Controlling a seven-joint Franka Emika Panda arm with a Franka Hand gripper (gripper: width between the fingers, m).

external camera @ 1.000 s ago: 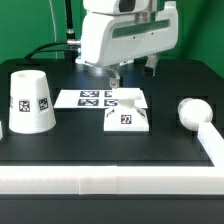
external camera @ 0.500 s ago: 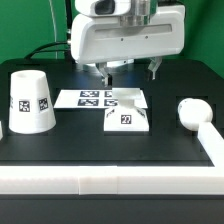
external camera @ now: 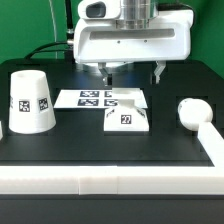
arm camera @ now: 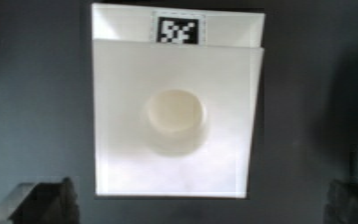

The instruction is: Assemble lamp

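Base position: lamp base [external camera: 127, 117] lies flat on the black table [external camera: 90, 145], just beside the marker board [external camera: 88, 98], between shade [external camera: 30, 102] and bulb [external camera: 191, 112].
Change since one second ago: gripper [external camera: 133, 77] has turned and now shows its broad face; the fingers stand as wide apart as before. Base, shade and bulb have not moved.
Base heading: socket [arm camera: 176, 112] faces up at the wrist camera; tag [external camera: 126, 119] faces the exterior camera.
Long axis: in the wrist view the base looks longer than wide, running from its tagged edge to the opposite edge.
Jaws: spread wide, holding nothing, above the base and clear of it; fingertips [arm camera: 43, 200] straddle its short width.
Surroundings: shade upright, wide end down, well apart at the exterior view's left; bulb near the white rail [external camera: 110, 180].
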